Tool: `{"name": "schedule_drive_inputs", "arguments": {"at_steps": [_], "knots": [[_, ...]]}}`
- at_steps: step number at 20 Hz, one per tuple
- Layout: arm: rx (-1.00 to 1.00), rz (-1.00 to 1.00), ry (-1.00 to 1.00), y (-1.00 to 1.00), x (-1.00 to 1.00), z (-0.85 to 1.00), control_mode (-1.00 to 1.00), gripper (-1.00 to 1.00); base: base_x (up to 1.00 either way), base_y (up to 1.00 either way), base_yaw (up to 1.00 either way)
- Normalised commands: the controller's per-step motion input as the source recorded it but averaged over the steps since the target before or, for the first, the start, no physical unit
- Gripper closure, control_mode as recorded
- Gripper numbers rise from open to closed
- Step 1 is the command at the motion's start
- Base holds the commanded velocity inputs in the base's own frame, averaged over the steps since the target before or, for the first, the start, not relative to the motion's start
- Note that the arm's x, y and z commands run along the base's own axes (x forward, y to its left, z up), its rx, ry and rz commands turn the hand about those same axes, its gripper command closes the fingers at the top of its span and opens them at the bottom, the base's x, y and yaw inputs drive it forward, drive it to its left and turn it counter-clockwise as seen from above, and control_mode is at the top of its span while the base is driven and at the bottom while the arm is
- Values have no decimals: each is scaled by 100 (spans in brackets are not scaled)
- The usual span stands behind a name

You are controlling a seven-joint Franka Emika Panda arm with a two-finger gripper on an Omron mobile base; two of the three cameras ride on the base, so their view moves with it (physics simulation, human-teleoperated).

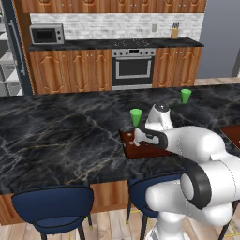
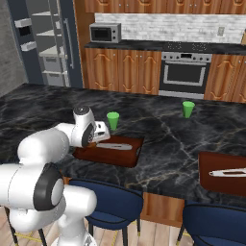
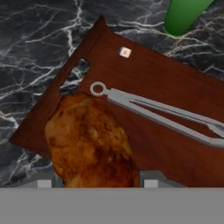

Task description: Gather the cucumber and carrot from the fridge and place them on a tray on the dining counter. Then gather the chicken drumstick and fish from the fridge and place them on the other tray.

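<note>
The claw (image 3: pixel 97 183) is half open and holds the chicken drumstick (image 3: pixel 89 144), brown and bumpy, between its tips. The drumstick hangs right over the near left corner of the dark wooden tray (image 3: pixel 166 87) on the black marble tabletop (image 1: pixel 61 131). Smooth grey metal tongs (image 3: pixel 162 111) lie across the tray (long and thin), beside a green cup (image 3: pixel 183 15).

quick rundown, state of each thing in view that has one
browned chicken drumstick: held between the gripper fingers, over the near end of the tray
dark wooden tray: flat on the black marble counter, tongs on it
grey metal tongs: lying flat on the tray
nearer green cup: upright, beside the tray
second wooden tray: flat on the counter, a grey utensil on it
</note>
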Motion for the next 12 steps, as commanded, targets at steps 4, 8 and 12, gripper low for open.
{"name": "schedule_drive_inputs", "arguments": {"at_steps": [4,8,12], "knots": [[0,0,4,0,25,-21,-100,100,0,0,0],[0,0,3,0,27,-25,-100,100,0,0,0],[0,0,2,0,29,-25,-100,100,0,0,0]]}}
